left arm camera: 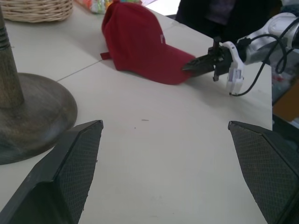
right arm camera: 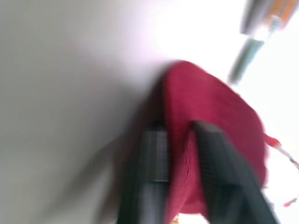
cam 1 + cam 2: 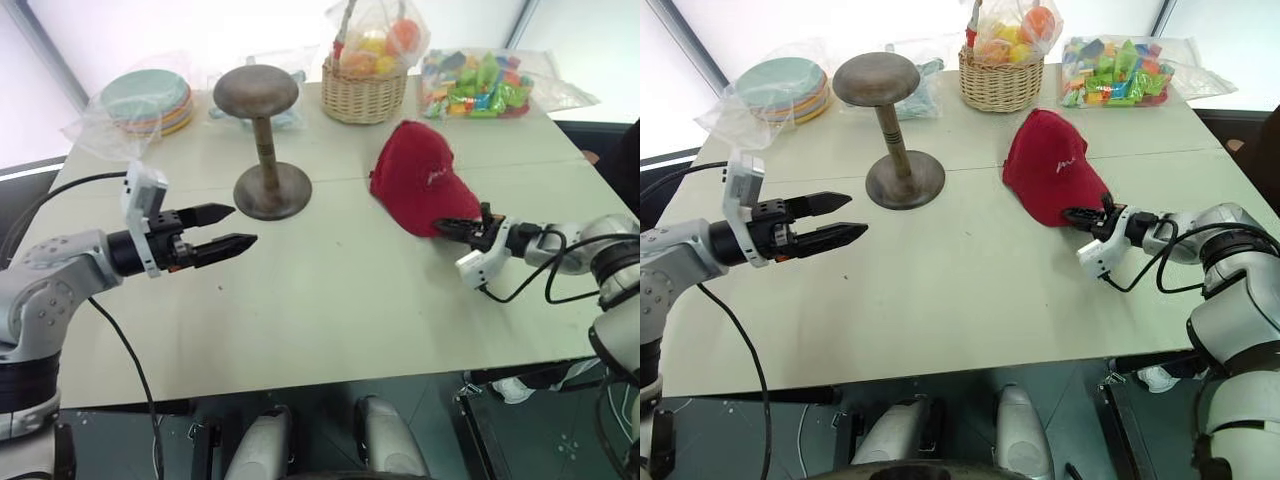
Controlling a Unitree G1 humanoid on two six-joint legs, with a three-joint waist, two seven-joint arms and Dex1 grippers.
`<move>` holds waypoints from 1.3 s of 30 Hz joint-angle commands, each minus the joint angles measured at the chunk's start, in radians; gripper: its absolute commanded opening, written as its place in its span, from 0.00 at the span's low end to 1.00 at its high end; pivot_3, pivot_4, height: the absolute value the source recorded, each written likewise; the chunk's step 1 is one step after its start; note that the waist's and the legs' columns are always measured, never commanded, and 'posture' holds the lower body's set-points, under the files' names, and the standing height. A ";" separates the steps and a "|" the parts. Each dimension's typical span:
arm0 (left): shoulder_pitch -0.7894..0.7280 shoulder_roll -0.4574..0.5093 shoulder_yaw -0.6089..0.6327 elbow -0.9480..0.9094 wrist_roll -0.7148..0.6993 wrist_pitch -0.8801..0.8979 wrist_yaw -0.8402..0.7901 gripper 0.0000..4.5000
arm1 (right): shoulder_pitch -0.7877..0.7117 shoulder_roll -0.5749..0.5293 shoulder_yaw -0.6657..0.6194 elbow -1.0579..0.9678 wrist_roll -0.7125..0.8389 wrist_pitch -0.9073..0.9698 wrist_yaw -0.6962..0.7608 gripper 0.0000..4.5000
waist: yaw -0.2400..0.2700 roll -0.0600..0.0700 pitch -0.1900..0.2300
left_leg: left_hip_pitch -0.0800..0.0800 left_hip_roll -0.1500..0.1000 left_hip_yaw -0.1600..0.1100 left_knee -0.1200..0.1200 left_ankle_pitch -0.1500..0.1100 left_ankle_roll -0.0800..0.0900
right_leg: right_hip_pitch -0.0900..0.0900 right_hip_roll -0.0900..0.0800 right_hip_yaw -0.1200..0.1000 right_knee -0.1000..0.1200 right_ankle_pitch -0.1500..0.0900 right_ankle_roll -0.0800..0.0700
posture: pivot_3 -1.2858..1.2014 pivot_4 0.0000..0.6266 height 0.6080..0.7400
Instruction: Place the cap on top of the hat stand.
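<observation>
Right tool point(image 3: 447, 226): clenched on the brim edge of the cap point(image 3: 417, 176), one finger above the brim and one below, as the right wrist view shows.

Left tool point(image 3: 228, 227): released, fingers spread with nothing between them, held above the surface point(image 3: 330, 290) and pointing toward its middle, near the base of the hat stand point(image 3: 262, 140).

Cap: dark red, white script on the front, lying on the surface at the robot's right, crown toward the far side, brim toward the right tool.

Hat stand: dark wood, upright, domed top bare, left of the cap and well apart from it.

Far edge of the surface: wicker basket point(image 3: 363, 90) holding bagged fruit-like pieces; bag of coloured blocks point(image 3: 478, 84) beside it at the right; stack of pastel plates point(image 3: 147, 103) in clear wrap at the left.
</observation>
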 commanded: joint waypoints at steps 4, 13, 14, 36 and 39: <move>0.015 0.019 0.084 -0.028 -0.022 -0.010 0.030 1.00 | 0.015 0.019 -0.028 0.033 0.093 0.018 0.097 0.01 | 0.004 -0.001 0.000 | 0.001 0.000 -0.001 0.000 0.000 0.000 | 0.002 0.000 0.000 0.000 0.000 0.000 | 0.52 0.24 1.00; -0.025 0.124 0.174 0.032 -0.009 -0.017 0.015 1.00 | 0.013 0.028 -0.462 -0.326 0.588 0.342 0.409 0.01 | 0.003 0.000 0.000 | 0.000 0.000 -0.001 0.000 0.000 0.000 | 0.001 0.000 0.000 0.000 0.000 0.000 | 0.52 0.24 1.00; -0.036 0.135 0.176 0.044 -0.008 -0.018 0.012 1.00 | 0.024 0.029 -0.510 -0.419 0.626 0.403 0.453 0.01 | 0.004 0.001 0.001 | -0.001 0.000 -0.001 0.000 0.000 0.000 | 0.000 0.000 0.000 0.000 0.000 0.000 | 0.52 0.24 1.00; -0.156 0.183 0.156 0.199 0.096 -0.102 -0.079 1.00 | -0.139 0.554 -0.445 -0.943 0.634 0.764 0.816 0.01 | -0.015 -0.002 -0.001 | -0.003 0.000 -0.005 0.000 0.000 0.000 | -0.003 0.000 -0.002 0.001 0.000 0.000 | 0.52 0.24 1.00; -0.138 0.168 0.175 0.172 0.082 -0.090 -0.053 1.00 | -0.145 0.594 -0.394 -0.862 0.589 0.716 0.757 0.01 | -0.019 -0.002 -0.001 | -0.003 0.000 -0.006 0.000 0.000 0.000 | -0.002 0.000 -0.003 0.001 0.000 0.000 | 0.52 0.24 1.00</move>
